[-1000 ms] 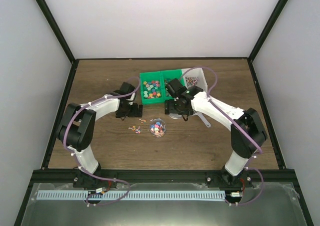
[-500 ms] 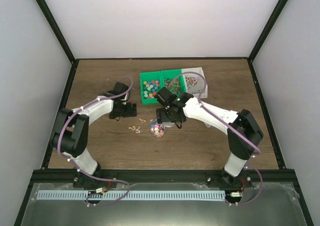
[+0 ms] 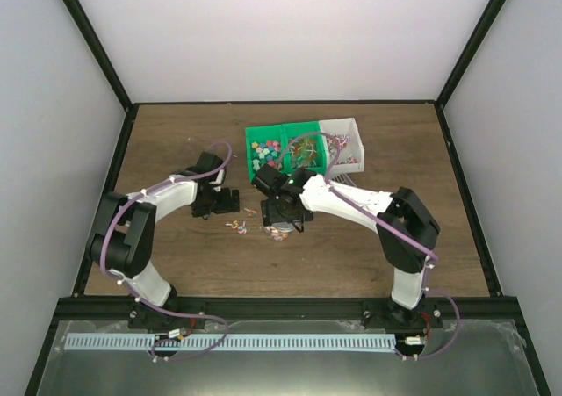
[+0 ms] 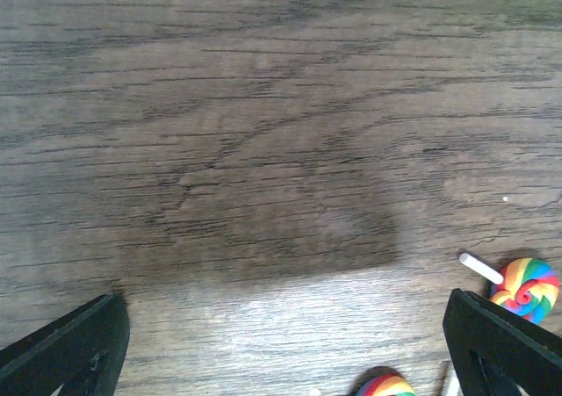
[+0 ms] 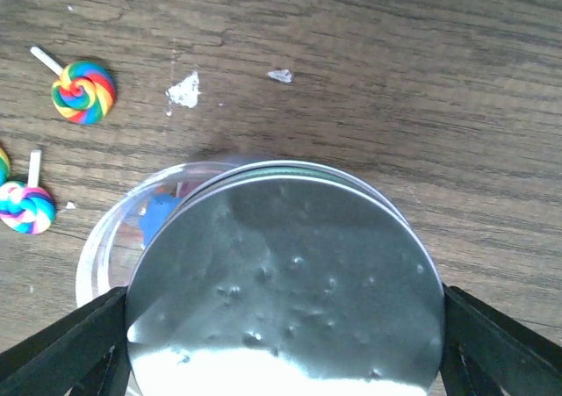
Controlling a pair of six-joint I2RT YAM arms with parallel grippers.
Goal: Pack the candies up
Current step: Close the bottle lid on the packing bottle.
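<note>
Clamping lid [image 5: 285, 273] — over jarred candies [image 5: 156, 219]

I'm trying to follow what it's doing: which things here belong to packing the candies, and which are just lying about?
Job: candies in green bin; clear tub; metal lid in right gripper.
Lying about, it seems: loose lollipops; white bin.

White-and-black arms [image 3: 171, 192] trail purple cables [image 3: 230, 153], ending in black fingers [image 4: 70, 343].

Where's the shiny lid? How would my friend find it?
Start at the green bins and come nearer to the right hand. It holds the lid over a clear tub of candies: the only round silver thing, beside rainbow lollipops.
</note>
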